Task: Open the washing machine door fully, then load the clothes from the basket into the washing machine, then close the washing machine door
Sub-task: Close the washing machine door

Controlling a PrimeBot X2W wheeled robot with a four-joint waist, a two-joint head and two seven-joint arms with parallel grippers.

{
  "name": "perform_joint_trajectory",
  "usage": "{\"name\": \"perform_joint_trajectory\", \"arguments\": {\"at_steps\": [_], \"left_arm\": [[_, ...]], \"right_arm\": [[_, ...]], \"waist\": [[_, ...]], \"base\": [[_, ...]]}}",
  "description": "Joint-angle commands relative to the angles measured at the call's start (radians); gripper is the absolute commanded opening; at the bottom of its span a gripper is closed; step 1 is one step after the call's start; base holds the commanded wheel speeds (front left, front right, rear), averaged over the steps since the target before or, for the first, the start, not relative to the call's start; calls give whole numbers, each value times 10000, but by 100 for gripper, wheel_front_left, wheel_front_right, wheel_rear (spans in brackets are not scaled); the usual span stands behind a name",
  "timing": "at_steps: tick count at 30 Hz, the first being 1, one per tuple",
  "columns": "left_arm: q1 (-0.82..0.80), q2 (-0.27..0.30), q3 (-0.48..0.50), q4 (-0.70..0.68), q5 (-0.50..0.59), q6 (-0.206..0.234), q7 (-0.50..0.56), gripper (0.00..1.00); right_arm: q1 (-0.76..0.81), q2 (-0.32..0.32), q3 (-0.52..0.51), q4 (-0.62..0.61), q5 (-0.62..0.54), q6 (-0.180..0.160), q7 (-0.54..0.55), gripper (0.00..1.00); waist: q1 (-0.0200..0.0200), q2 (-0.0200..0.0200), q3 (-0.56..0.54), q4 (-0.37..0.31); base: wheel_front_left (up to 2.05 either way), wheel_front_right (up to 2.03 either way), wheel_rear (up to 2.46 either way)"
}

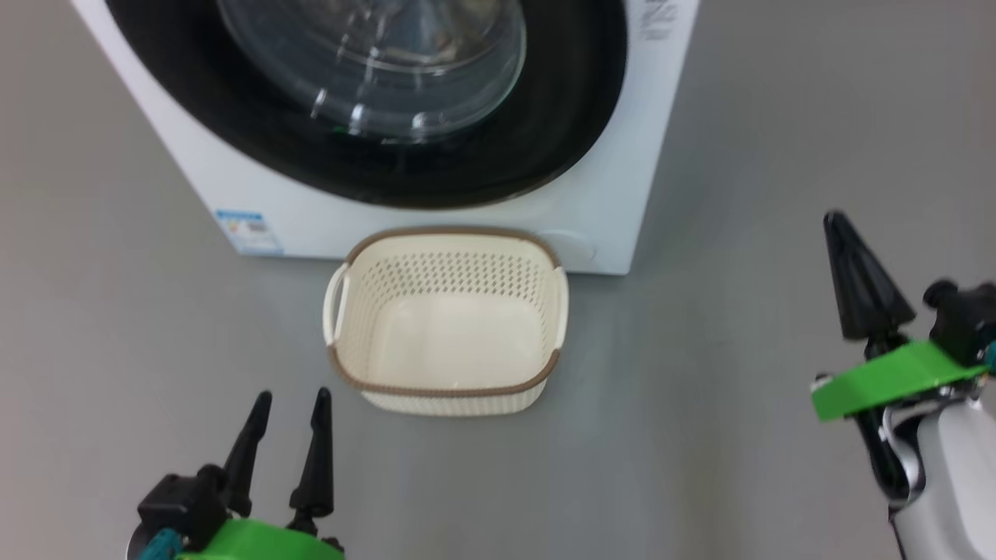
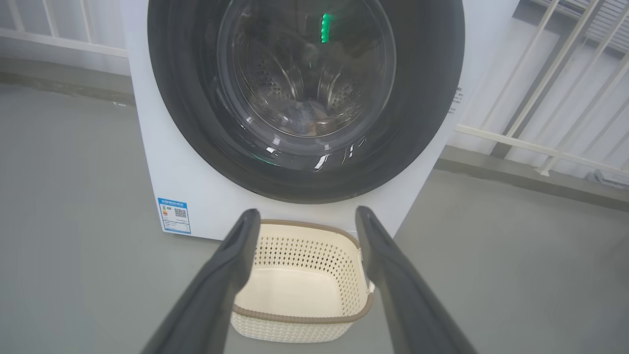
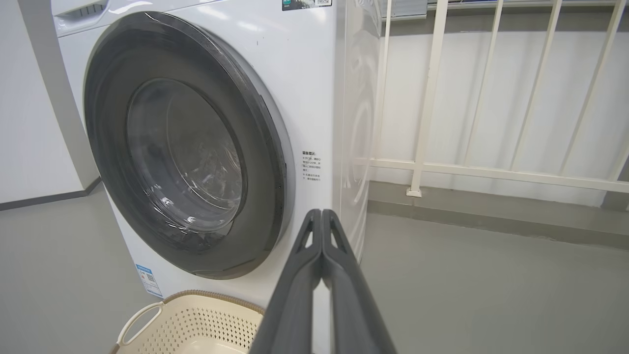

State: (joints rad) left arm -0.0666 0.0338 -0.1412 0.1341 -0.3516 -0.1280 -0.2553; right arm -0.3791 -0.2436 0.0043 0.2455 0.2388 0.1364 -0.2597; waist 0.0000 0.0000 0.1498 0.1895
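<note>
The washing machine (image 1: 615, 187) stands ahead, white, and its door (image 1: 545, 148) lies flush against the front, black rim around clear glass. Through the glass, a small bluish heap of clothes (image 2: 303, 114) rests low in the steel drum. The cream basket (image 1: 443, 387) with a brown rim sits on the floor before the machine, its inside bare. My left gripper (image 1: 293, 395) is open just left of the basket's near corner, and in its wrist view (image 2: 307, 211) the fingers frame the basket (image 2: 295, 317). My right gripper (image 1: 835, 219) is shut on nothing, off to the right, pointing at the machine's right front edge (image 3: 321, 212).
A blue label sticker (image 1: 249, 231) marks the machine's lower left front. A white railing (image 3: 427, 98) runs along the wall to the right of the machine. Grey floor (image 1: 700, 435) spreads around the basket and on both sides.
</note>
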Motion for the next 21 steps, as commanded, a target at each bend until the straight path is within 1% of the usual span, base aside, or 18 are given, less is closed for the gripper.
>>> {"name": "perform_joint_trajectory", "arguments": {"at_steps": [1, 5, 6, 12, 21], "left_arm": [[104, 164, 439, -131, 71, -25, -65, 100], [396, 164, 681, -83, 149, -26, -65, 100], [396, 164, 681, -83, 149, -26, -65, 100], [566, 164, 1050, -146, 208, -26, -65, 100], [761, 164, 1403, -152, 218, -26, -65, 100]], "right_arm": [[421, 168, 31, -315, -201, -57, -21, 0], [1159, 486, -289, -424, -327, -57, -21, 0], [1159, 486, -289, -424, -327, -57, -21, 0], [2054, 951, -846, -623, -458, -57, -21, 0], [2781, 1475, -1704, -725, -690, -57, -21, 0]], "waist": [[0, 0, -1211, -1144], [0, 0, -1538, -1501], [0, 0, -1538, -1501], [0, 0, -1746, -1866], [0, 0, -1900, -2203]], "base": [[0, 0, 0], [0, 0, 0], [0, 0, 0], [0, 0, 0], [0, 0, 0]]}}
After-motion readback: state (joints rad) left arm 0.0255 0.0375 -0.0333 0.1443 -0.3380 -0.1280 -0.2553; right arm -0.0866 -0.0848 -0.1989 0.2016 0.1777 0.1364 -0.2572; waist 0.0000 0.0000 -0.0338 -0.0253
